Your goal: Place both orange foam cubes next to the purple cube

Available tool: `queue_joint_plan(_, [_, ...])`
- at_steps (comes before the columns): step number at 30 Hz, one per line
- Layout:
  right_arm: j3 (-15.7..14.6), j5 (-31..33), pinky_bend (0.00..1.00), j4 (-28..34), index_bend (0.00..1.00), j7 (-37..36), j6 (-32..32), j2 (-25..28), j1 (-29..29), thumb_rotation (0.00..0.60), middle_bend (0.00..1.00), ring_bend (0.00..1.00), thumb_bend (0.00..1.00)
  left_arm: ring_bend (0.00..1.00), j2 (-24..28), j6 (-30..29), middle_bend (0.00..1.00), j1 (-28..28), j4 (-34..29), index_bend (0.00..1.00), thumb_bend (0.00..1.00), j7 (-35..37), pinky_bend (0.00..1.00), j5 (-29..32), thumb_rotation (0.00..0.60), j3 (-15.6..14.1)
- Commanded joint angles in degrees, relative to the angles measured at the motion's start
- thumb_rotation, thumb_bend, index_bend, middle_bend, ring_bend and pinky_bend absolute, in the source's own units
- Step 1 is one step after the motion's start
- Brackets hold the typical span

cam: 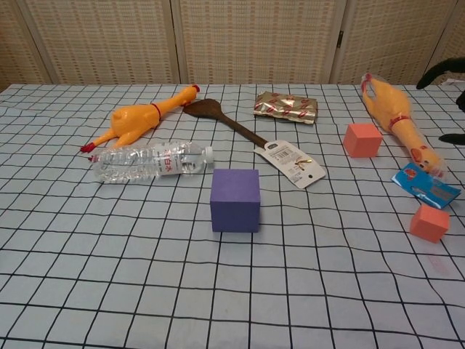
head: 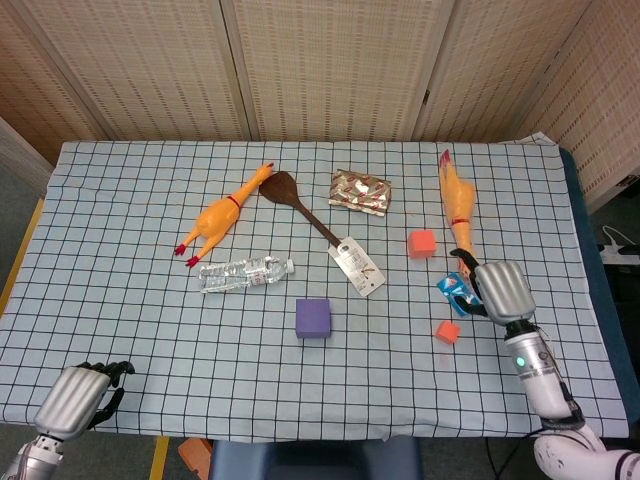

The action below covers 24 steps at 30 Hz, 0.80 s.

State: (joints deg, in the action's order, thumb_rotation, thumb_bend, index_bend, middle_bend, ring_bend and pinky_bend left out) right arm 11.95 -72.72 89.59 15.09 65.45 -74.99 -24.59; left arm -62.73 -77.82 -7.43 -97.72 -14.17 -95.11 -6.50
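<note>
Head view: right hand (head: pixel 497 291) hovers over the blue packet (head: pixel 454 290), back toward camera, fingers mostly hidden, so can't tell its grip. Chest view only catches dark fingertips (cam: pixel 440 71) at the right edge. Left hand (head: pixel 78 397) at the near table (head: pixel 120 330) edge, fingers curled in, holding nothing. Orange cubes (head: pixel 422 243) and (head: pixel 447 331) sit well right of the purple cube (head: pixel 313 317).

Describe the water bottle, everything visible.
The water bottle is clear plastic with a ribbed body, a printed label band and a white cap, looking empty or nearly so. It lies on its side on the checked tablecloth, cap pointing right, toward the spoon's tag, just in front of the left rubber chicken. No hand touches it.
</note>
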Motion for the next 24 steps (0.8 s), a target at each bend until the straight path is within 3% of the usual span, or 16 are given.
queue_joint_plan(1, [4.0,6.7,0.81,-6.5,0.26,5.0,-4.3,-5.6,-5.5,0.6,0.89,0.75,0.12,0.56,0.0,0.2,0.52,0.0,-0.2,0.39,0.49,-0.1,0.59,0.2,0.6,0.0])
queue_joint_plan(6, [5.9,12.4,0.84,-12.6,0.24,8.4,-6.9,-10.1,-9.3,0.6,0.91,0.78,0.12,0.56,0.2,0.6,0.52,-0.2,-0.4,0.39,0.49,0.2,0.59,0.3,0.6,-0.1])
queue_joint_plan(14, [6.8,20.7,0.85,-16.0,0.25,11.4,-11.6,-13.2,-13.2,0.6,0.93,0.79,0.12,0.56,0.4,0.4,0.52,-0.1,-0.6,0.39,0.49,0.3,0.6,-0.1,0.6,-0.2])
queue_joint_plan(24, [8.7,22.8,0.85,-27.3,0.35,4.1,-14.8,-19.7,-16.8,0.6,0.94,0.79,0.12,0.56,0.7,-0.5,0.52,0.1,-0.3,0.4,0.5,1.1,0.59,-1.2,0.6,-0.4])
